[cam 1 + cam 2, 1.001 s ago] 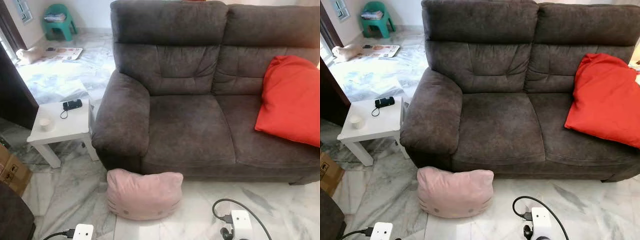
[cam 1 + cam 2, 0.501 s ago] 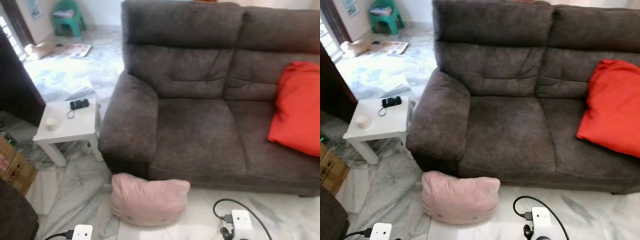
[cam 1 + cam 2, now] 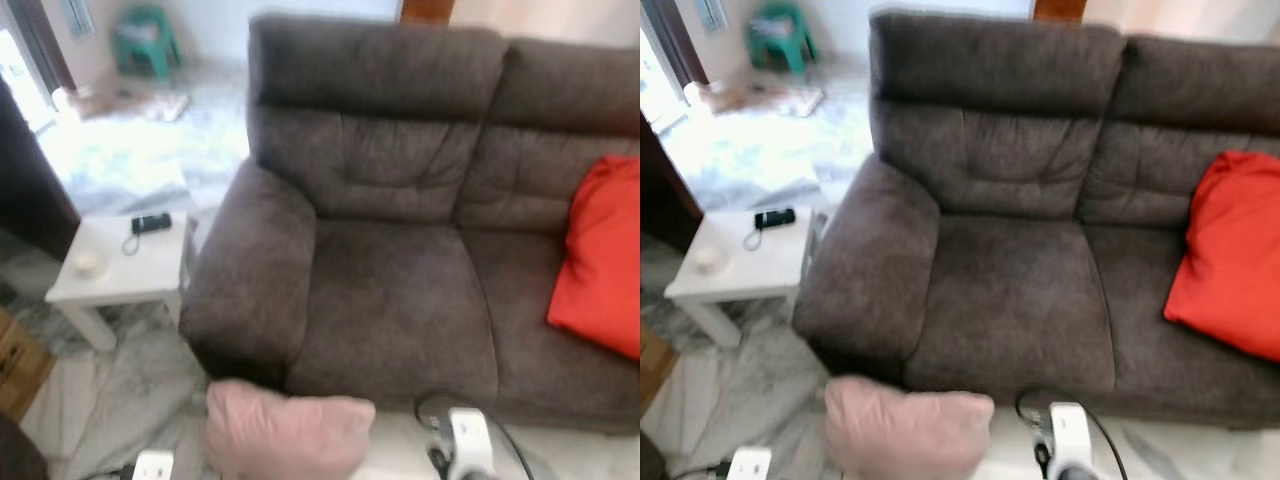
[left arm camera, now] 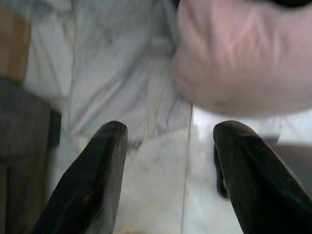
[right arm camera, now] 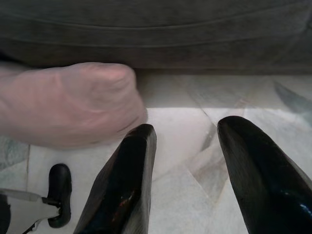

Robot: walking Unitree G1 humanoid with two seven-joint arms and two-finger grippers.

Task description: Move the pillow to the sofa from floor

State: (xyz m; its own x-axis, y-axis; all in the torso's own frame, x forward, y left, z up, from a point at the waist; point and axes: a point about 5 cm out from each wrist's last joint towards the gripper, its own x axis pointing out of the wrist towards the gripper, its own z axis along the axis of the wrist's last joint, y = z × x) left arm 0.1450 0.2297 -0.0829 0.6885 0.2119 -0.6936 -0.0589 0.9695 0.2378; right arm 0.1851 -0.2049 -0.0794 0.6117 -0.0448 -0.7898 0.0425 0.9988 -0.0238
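Observation:
A pink pillow (image 3: 285,435) lies on the marble floor against the front of the dark grey sofa (image 3: 400,300), below its left armrest (image 3: 248,270). In the left wrist view my left gripper (image 4: 168,161) is open above the floor, with the pink pillow (image 4: 243,53) just beyond its fingertips. In the right wrist view my right gripper (image 5: 195,161) is also open, the pink pillow (image 5: 63,102) lying off to one side ahead of it, in front of the sofa base (image 5: 161,34). Neither gripper holds anything.
A red cushion (image 3: 600,270) leans on the sofa's right seat. A small white side table (image 3: 115,265) with a black device stands left of the armrest. A green stool (image 3: 145,40) stands far back. A cardboard box (image 3: 18,365) sits at the left edge.
The camera has tilted and moved closer: the pillow now sits lower in the picture, partly cut by the bottom edge, and the view is blurred. Nothing in the room has moved.

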